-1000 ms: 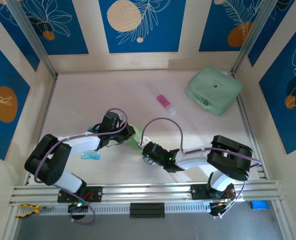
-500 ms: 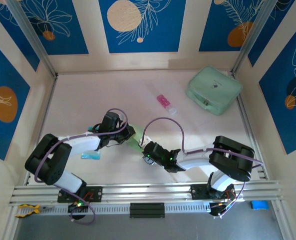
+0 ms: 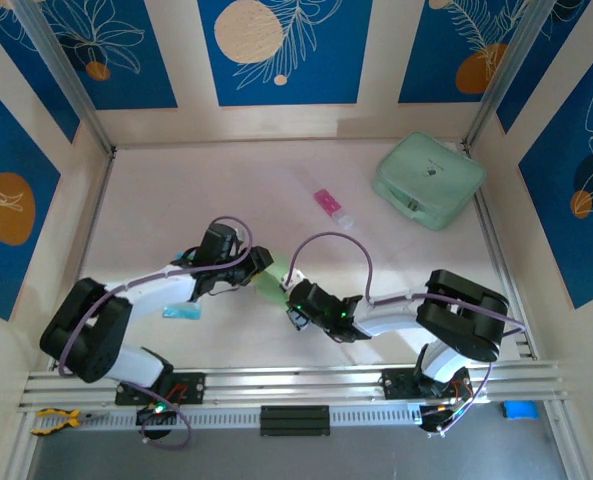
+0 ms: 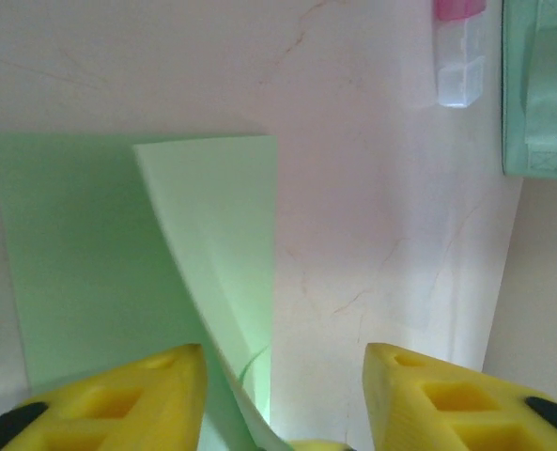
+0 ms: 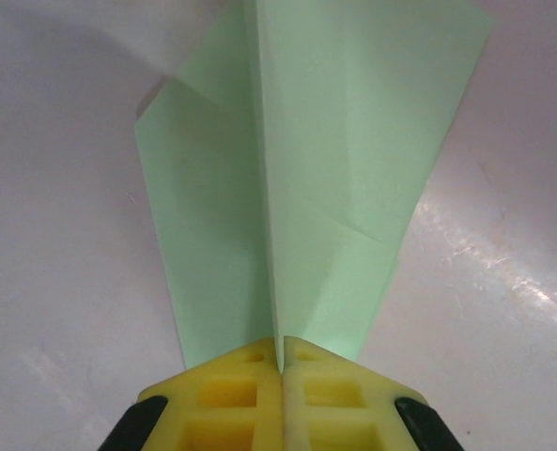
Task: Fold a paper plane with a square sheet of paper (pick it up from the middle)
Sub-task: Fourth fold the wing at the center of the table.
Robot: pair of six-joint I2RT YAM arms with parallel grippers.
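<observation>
Moved: left gripper [image 4: 283,381] had sprung apart around the paper plane [image 4: 71,254].
Left arm [image 3: 146,285]: stretched low, fingers [image 4: 118,395] straddling a raised flap [image 4: 231,244].
Right gripper [image 5: 281,362]: clamped on the centre crease [image 5: 264,188].
Paper plane: lying on the table [image 3: 176,200] between both grippers.

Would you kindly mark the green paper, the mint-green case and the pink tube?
green paper [image 5: 339,141]: right wrist view, right flap.
mint-green case [image 3: 428,178]: top view, lid.
pink tube [image 3: 325,199]: top view, pink end.

Pale lime-green paper [image 5: 339,141], yellow right gripper [image 5: 281,362]
</observation>
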